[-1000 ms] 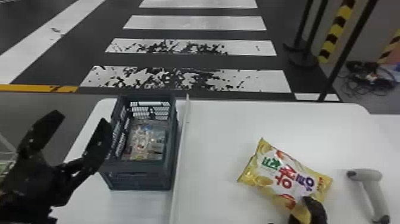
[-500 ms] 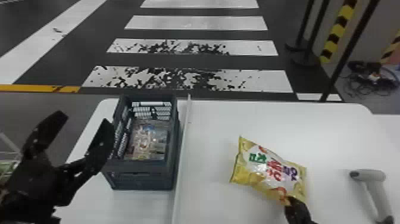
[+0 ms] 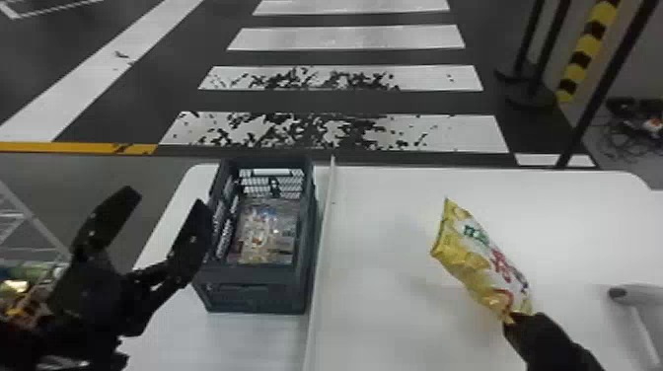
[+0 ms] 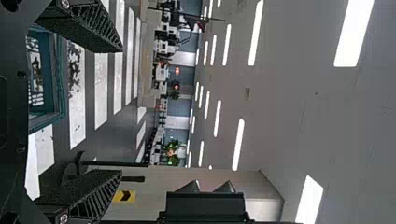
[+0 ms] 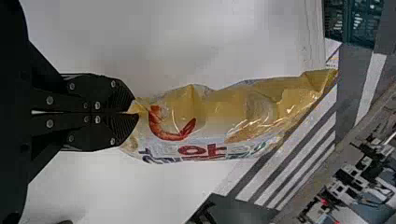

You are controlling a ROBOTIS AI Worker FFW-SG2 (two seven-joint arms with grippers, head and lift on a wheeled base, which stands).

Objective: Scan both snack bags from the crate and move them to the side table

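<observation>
We note the snack bag [image 3: 481, 261], pinched at one end in our right gripper [image 5: 135, 113] over the white table [image 3: 389, 315], has swung more edge-on, probably for scanning; left gripper [image 3: 165, 197] spread wide beside the crate [image 3: 254, 291].

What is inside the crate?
In the crate, clear, crinkled packaging lies on the bottom. Its contents can't be made out, and whatever lies beneath it is covered.

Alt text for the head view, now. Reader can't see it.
Right end effector holds a yellow snack bag by one end above a white table; left end effector, open, is beside a dark crate; a scanner lies far right.
</observation>
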